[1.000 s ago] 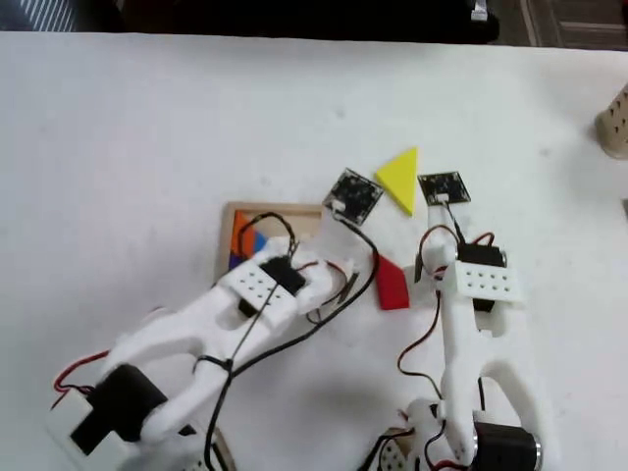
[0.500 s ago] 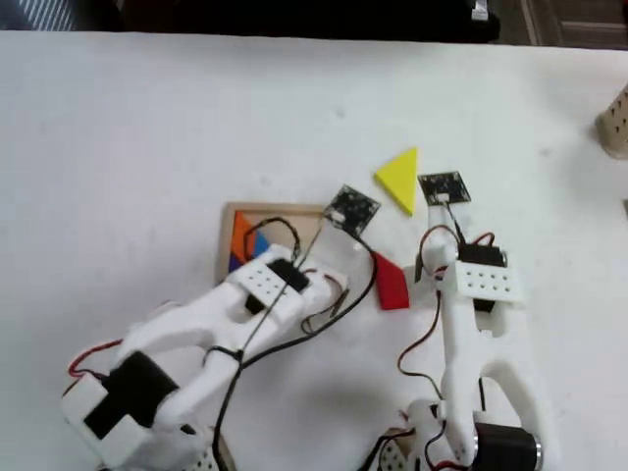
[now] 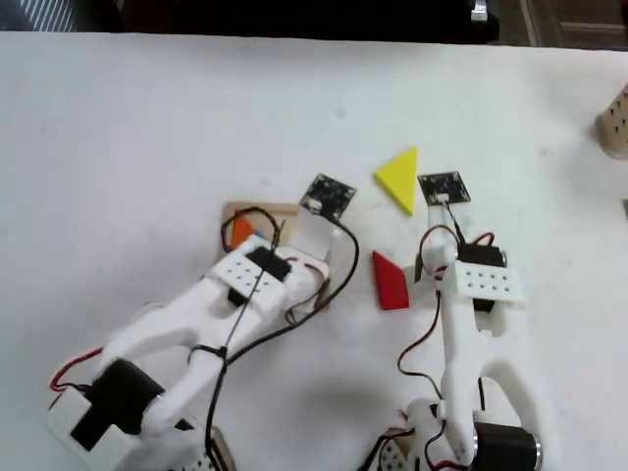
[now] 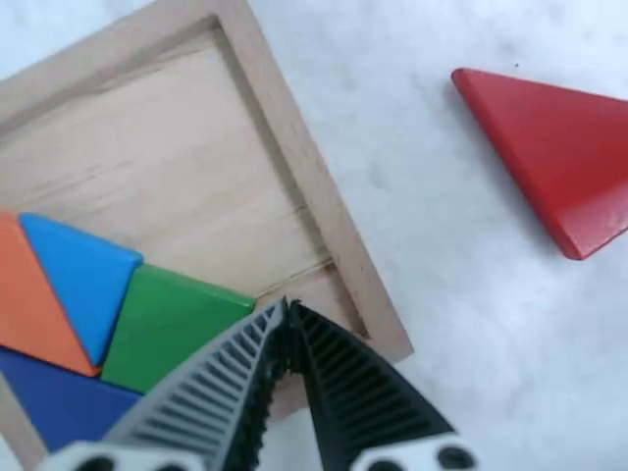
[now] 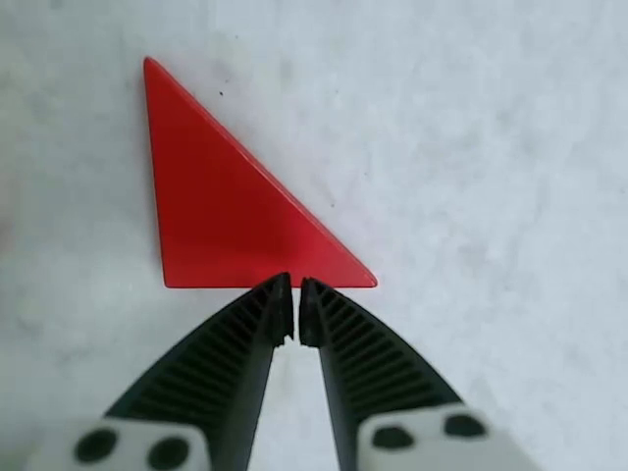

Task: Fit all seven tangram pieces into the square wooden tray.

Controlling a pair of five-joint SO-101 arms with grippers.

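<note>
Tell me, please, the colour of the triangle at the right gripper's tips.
Red triangle, clearest in right wrist view.

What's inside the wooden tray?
In the tray: orange piece, light blue piece, green piece, dark blue piece, packed together; elsewhere bare wood. The left claw hides part near one corner.

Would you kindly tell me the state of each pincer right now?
Left pincer: closed, holding nothing.
Right pincer: closed, holding nothing.
</note>
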